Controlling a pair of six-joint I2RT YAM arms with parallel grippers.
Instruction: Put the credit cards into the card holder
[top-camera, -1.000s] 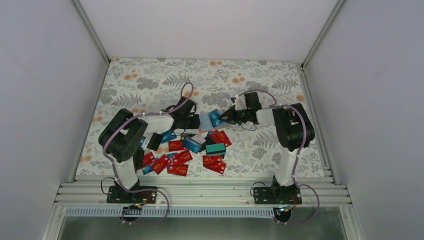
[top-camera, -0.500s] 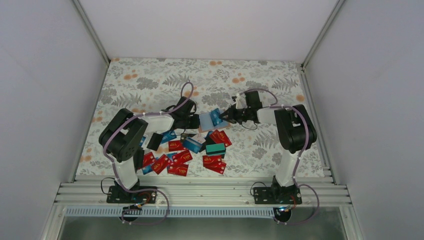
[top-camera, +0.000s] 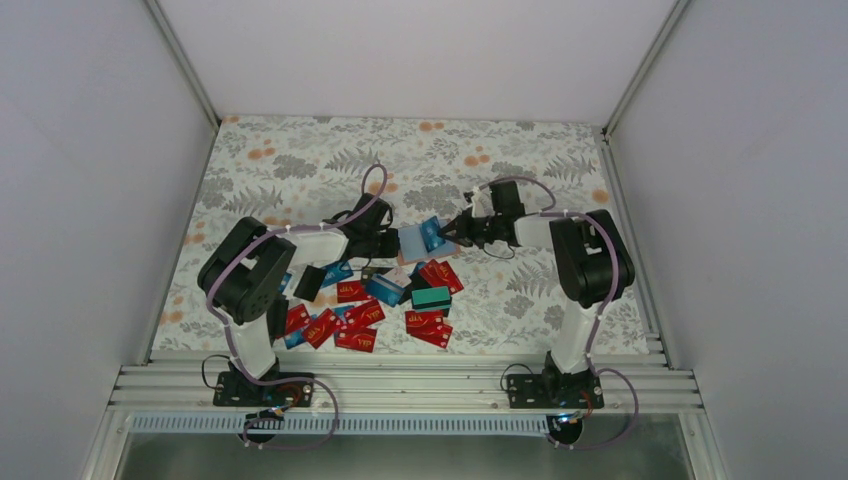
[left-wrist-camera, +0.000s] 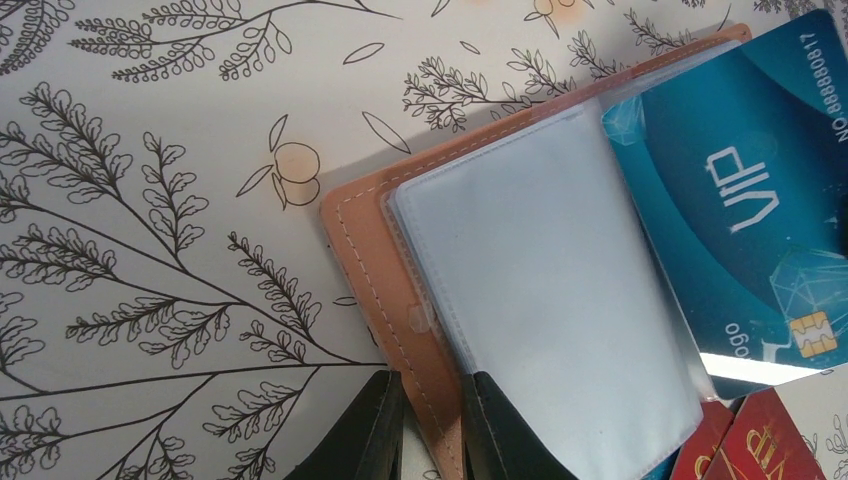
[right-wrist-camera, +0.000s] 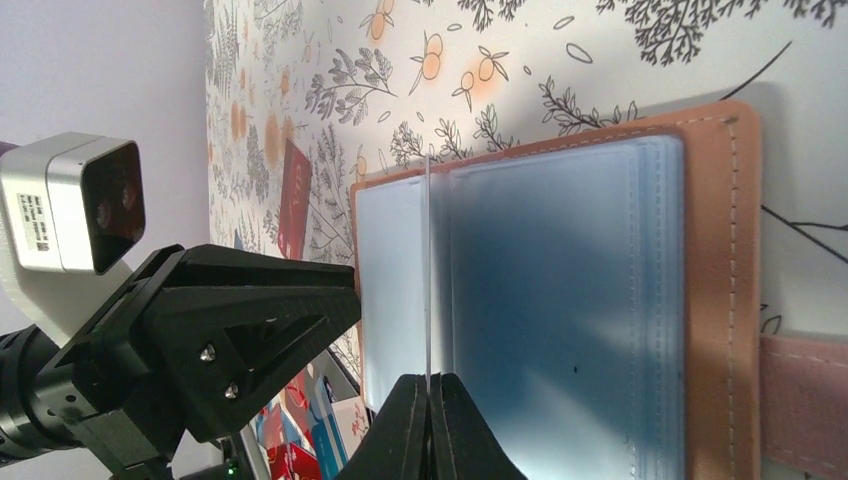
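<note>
The card holder (top-camera: 410, 242) lies open on the floral table, tan outside with pale blue-grey clear sleeves (left-wrist-camera: 540, 300). My left gripper (left-wrist-camera: 430, 425) is partly open at its tan edge (left-wrist-camera: 370, 260), also seen in the top view (top-camera: 390, 243). My right gripper (right-wrist-camera: 428, 400) is shut on a blue VIP credit card (left-wrist-camera: 740, 190), seen edge-on (right-wrist-camera: 427, 270) in the right wrist view. It holds the card at the sleeves (right-wrist-camera: 560, 300), partly over the open holder. In the top view the right gripper (top-camera: 452, 232) holds the card (top-camera: 432, 234) against the holder's right side.
Several loose cards lie near the arms: red ones (top-camera: 345, 322), a teal one (top-camera: 431, 296), a black one (top-camera: 308, 283). The holder's strap (right-wrist-camera: 800, 400) sticks out on one side. The left gripper body (right-wrist-camera: 230, 330) sits close beside the holder. White walls enclose the table.
The right gripper has stayed nearly still with the blue card at the holder. The left arm and holder have stayed in place.
</note>
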